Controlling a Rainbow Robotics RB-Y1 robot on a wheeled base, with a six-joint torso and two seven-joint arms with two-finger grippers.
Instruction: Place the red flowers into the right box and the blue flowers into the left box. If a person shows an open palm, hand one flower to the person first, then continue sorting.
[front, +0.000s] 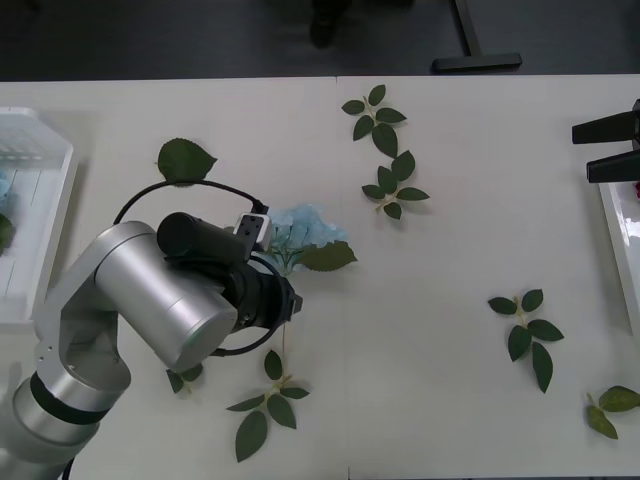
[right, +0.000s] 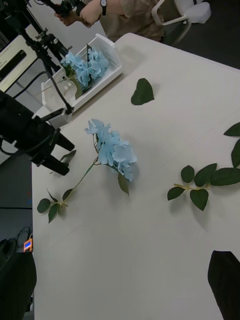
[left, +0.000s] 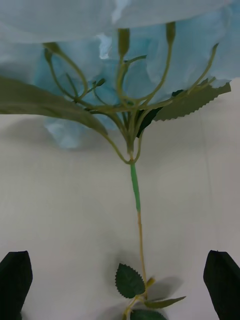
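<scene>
Lying between spread left fingers (left: 17, 280), blue flower stem (left: 136, 192)

Loose green leaf sprigs (front: 385, 152) scattered on the white table (front: 450, 380), perhaps six.

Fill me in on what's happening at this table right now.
The robot is sorting artificial flowers. Its left tool hangs open over the stem of one blue flower lying mid-table, not yet gripping it. The left box already holds other blue flowers. The right tool waits open by the right box. Loose leaf sprigs lie scattered around the table.
</scene>
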